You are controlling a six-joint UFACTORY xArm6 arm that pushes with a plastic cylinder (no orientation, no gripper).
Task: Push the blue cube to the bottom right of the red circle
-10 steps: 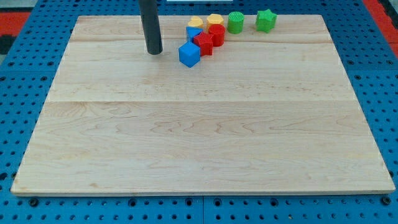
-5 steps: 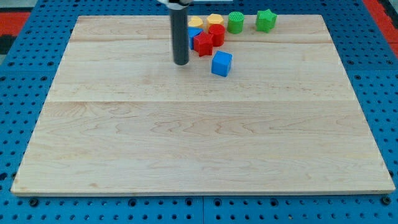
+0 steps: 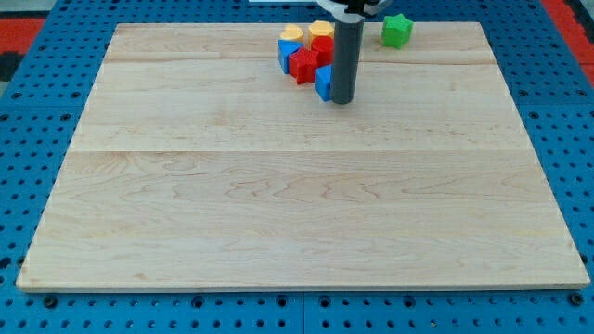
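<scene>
The blue cube (image 3: 322,83) lies near the view's top centre, just below the red circle (image 3: 322,48), and only its left part shows. My tip (image 3: 343,99) stands at the cube's right side, and the rod hides the cube's right half. A red block (image 3: 302,65) sits to the left of the cube and close to it.
A second blue block (image 3: 285,52) and two yellow blocks (image 3: 291,34) (image 3: 321,28) cluster with the red ones by the board's top edge. A green block (image 3: 397,30) sits further right. The rod hides whatever is behind it near the top edge.
The blue cube was pushed right, away from the red block's left side. My tip then passed from the cube's left to its right, and the cube shifted slightly up and left.
</scene>
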